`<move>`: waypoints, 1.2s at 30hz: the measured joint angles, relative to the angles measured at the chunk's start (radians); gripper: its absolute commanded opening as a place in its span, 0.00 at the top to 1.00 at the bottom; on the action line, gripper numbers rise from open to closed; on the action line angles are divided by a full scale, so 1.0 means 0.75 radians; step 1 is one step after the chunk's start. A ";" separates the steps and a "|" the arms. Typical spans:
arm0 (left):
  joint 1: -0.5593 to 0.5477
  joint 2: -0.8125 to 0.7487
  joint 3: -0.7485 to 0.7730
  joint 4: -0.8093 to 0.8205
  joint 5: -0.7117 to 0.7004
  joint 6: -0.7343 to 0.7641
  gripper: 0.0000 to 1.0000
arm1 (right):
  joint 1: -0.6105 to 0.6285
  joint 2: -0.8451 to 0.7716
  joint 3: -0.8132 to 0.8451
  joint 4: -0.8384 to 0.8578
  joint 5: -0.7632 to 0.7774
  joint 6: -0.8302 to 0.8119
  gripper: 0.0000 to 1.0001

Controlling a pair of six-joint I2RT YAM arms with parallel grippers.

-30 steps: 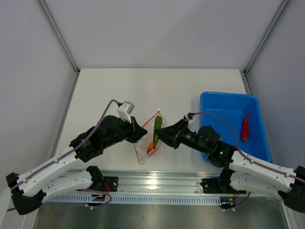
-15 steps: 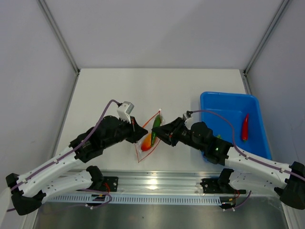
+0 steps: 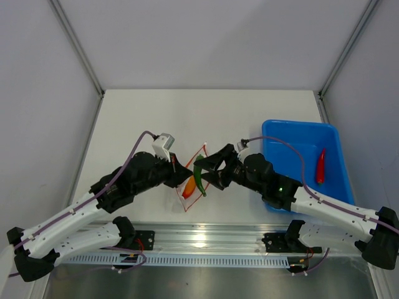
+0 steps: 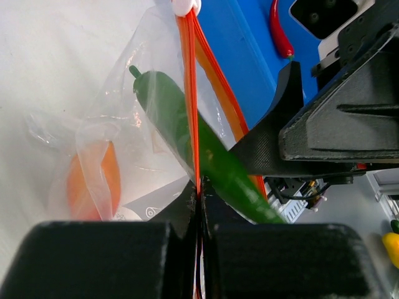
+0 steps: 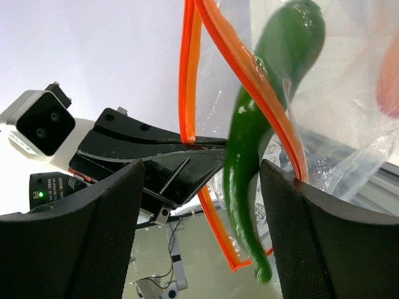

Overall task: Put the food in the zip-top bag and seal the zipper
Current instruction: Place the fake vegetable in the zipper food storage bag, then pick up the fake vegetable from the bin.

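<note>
My left gripper (image 4: 199, 193) (image 3: 182, 169) is shut on the orange-red zipper (image 4: 190, 93) at one side of the zip-top bag's (image 3: 194, 163) mouth and holds the clear bag up. An orange carrot-like piece (image 4: 90, 184) (image 3: 189, 185) lies inside it. A green pepper (image 5: 249, 149) (image 3: 198, 177) is partly through the mouth, its tail end sticking out. My right gripper (image 5: 201, 167) (image 3: 212, 169) stands open on either side of that tail, its pads apart from it. A red pepper (image 3: 320, 165) lies in the tray.
The blue tray (image 3: 293, 140) stands to the right of the bag, under my right arm. In the left wrist view a small yellow thing (image 4: 391, 246) shows at the lower right edge. The table's near metal rail (image 3: 206, 233) runs just below the bag.
My right gripper has opened and let go of the green pepper, which now hangs in the bag's mouth. The right arm has pushed further left. The left gripper keeps its hold.
</note>
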 measured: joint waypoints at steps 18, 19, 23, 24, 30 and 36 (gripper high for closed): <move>0.000 -0.004 0.000 -0.055 -0.001 -0.020 0.99 | 0.013 -0.013 0.037 -0.111 -0.001 -0.111 0.20; 0.000 -0.004 0.000 -0.056 -0.001 -0.021 0.99 | 0.013 -0.013 0.040 -0.117 -0.007 -0.128 0.20; 0.000 -0.002 0.000 -0.056 -0.001 -0.020 1.00 | 0.013 -0.012 0.127 -0.224 -0.018 -0.239 0.24; 0.000 0.001 0.000 -0.056 -0.002 -0.020 0.99 | 0.013 -0.012 0.157 -0.254 -0.015 -0.268 0.25; 0.000 0.014 0.000 -0.055 -0.010 -0.019 0.99 | -0.001 -0.035 0.417 -0.537 0.096 -0.551 0.27; 0.000 0.024 0.000 -0.056 -0.026 -0.005 0.99 | -0.145 -0.149 0.614 -0.923 0.395 -0.776 0.27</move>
